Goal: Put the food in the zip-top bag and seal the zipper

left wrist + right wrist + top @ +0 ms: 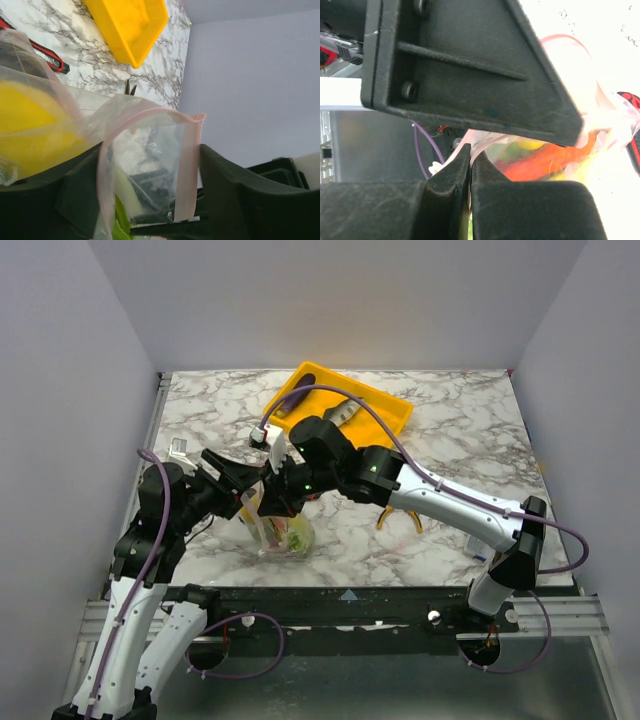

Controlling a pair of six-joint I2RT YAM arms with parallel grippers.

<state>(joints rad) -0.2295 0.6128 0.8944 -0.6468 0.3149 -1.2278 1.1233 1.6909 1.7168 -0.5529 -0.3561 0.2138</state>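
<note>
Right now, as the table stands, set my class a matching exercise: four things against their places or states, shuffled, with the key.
Things
1 yellow plastic tray
2 clear pinkish zip-top bag
3 black left gripper
4 black right gripper

Places or states
A shut on the bag's edge
B far part of the marble table
C open, jaws either side of the bag's mouth
D between both grippers, food inside

Pairs: 1-B, 2-D, 3-C, 4-A
</note>
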